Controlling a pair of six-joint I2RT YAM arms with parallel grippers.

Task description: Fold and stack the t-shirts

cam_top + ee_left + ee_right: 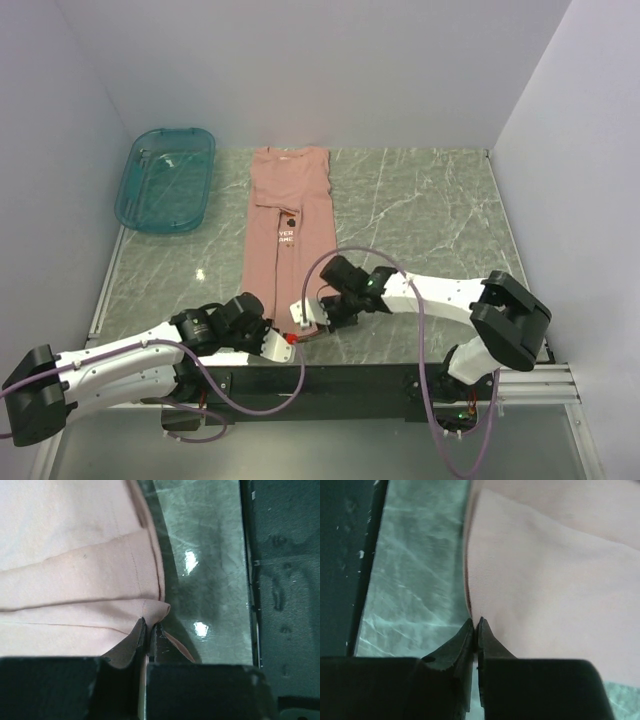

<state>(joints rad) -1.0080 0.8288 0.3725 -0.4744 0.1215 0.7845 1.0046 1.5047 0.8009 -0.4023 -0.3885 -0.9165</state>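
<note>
We are looking at the dusty-pink t-shirt (290,215), which is lying on the marbled table (420,210) as a long narrow strip, with its collar end toward the far wall and its hem end reaching toward the near edge. Both claws are sitting at that near end, just beside each other. The left claw (284,340) is pressing its jaws together on the cloth. In its wrist view a folded corner of pink fabric is running in between the fingertips (141,632) and showing again below them. The right claw (306,322) is holding its jaws at a hairline slit, and the shirt's edge is running straight into their tips, so it is pinching the cloth there. The teal bin (165,180) is standing at the far left, well apart from the shirt.
</note>
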